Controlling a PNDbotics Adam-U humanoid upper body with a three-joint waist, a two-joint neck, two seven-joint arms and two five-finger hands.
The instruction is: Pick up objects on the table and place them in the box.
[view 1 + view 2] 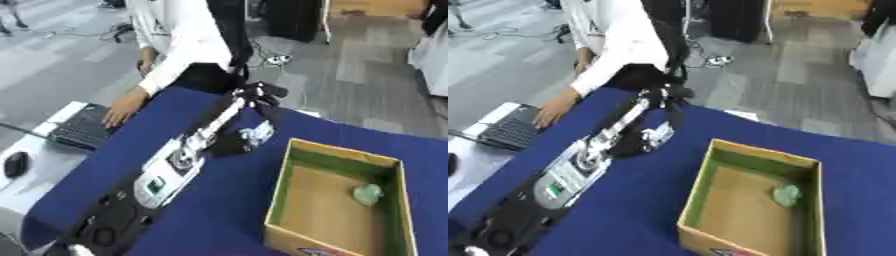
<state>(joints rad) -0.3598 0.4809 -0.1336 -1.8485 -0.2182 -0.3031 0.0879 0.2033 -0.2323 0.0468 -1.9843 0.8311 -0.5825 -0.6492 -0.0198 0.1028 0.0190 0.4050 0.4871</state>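
Note:
My left arm reaches from the lower left across the blue table (pixel 219 200) to its far edge. There my left hand (pixel 260 93) is held well above the table, near a small white-grey object (pixel 256 133), with dark fingers pointing outward. Blur hides whether the fingers touch or hold the object. An open cardboard box (pixel 278 186) with a green inner lining stands at the right. A pale green crumpled object (pixel 367 194) lies inside it near the right wall. My right hand shows in neither view.
A laptop (pixel 81 128) and a black mouse (pixel 15 164) sit on a white side table left of the blue table. The far table edge runs just behind my left hand.

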